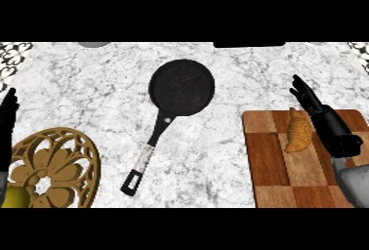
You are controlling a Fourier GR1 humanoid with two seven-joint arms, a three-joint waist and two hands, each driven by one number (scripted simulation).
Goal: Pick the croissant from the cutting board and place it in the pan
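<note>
Two hands were ours, and neither held anything. Our right hand [323, 119] lay just beside the croissant [297, 131], at its three o'clock, fingers straight and a little spread, pinching nothing. The croissant sat on the cutting board [274, 171], so we judged the grasp not yet made. Next we would need to curl round it, lift, and carry it toward ten o'clock to the pan [181, 88], well apart. Our left hand [9, 110] rested open at nine o'clock on the marble counter [93, 83], a carved trivet [54, 166] at seven.

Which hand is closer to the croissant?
The right hand. It hangs just right of the croissant, over the cutting board. The left hand rests far away at the view's left edge, past the pan.
</note>
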